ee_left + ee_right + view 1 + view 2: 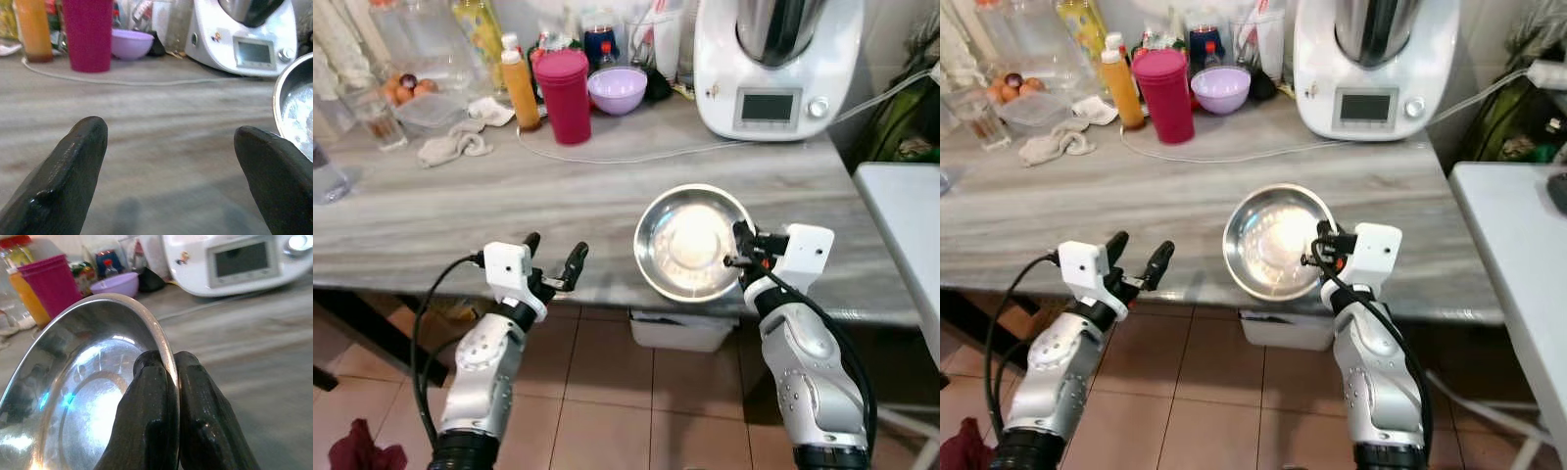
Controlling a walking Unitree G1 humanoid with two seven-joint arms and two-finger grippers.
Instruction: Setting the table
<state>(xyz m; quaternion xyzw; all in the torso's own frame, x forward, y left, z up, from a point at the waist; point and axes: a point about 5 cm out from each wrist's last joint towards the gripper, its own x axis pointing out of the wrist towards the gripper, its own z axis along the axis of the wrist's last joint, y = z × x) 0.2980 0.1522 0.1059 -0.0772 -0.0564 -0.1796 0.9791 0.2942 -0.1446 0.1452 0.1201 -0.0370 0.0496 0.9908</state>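
Bare counter (pixel 558 211) lay open ahead of both grippers. Further back, the magenta cup (pixel 566 96), orange bottle (pixel 520 90) and white appliance (pixel 773 69) blocked passage.

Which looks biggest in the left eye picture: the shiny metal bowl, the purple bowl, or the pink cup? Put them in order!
1. Metal bowl, held by its rim in the right end effector; it is nearest the camera, which may flatter it.
2. Pink cup.
3. Purple bowl, close in apparent size to the cup, so that order is unsure.

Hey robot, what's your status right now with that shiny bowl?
Right gripper shut on steel bowl rim, bowl tilted at the counter front edge. Left gripper open, holding nothing, jaws spread. Pink cup, purple bowl far back.
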